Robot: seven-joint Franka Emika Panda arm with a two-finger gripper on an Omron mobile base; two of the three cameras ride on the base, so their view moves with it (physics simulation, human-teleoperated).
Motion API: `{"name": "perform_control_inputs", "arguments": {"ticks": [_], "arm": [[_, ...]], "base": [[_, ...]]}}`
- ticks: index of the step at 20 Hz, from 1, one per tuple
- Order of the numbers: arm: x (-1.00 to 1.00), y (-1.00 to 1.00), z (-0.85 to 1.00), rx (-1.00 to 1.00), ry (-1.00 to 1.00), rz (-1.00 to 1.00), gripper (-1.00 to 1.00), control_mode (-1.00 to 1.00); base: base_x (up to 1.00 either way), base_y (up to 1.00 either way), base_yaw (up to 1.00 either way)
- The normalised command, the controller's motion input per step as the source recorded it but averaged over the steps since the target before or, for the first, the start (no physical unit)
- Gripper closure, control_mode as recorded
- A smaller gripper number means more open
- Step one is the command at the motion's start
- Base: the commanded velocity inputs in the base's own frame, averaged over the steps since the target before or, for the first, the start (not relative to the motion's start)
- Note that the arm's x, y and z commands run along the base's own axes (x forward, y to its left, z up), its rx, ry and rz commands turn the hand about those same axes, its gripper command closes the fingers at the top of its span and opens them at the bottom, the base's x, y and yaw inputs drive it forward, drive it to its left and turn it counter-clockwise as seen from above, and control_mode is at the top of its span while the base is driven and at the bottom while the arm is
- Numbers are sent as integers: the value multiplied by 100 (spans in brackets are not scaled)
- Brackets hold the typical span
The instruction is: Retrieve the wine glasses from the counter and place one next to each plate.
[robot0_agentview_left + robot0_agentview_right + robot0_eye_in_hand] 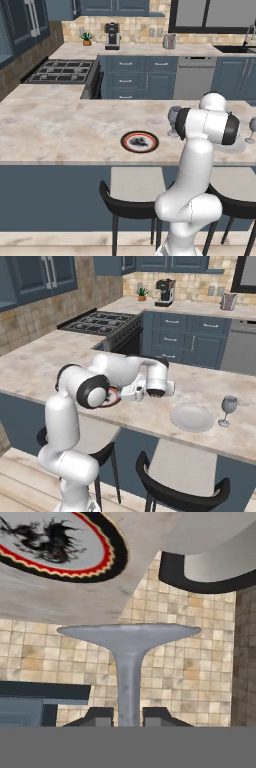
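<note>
White arm (120, 373) bent over marble counter (45, 363); pale plate (192, 417) beside wine glass (228, 410); gripper partly hidden.

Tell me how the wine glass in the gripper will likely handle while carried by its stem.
The wine glass is pinched on its thin stem between the gripper fingertips, so it may pivot or slip. Its smooth surface looks slippery. With a narrow stem above a round foot, it could tip if set down unevenly beside the patterned plate.
</note>
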Motion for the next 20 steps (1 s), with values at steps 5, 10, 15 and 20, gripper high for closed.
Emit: {"name": "perform_control_inputs", "arguments": {"ticks": [5,10,15,20], "arm": [[-6,1,-26,-2,-1,0,100,-100],[-1,0,-43,0,0,-1,100,-100],[3,0,-32,0,0,-1,100,-100],[43,0,-13,0,-2,0,100,-100]], "base": [[0,0,0],[0,0,0],[0,0,0],[0,0,0]]}}
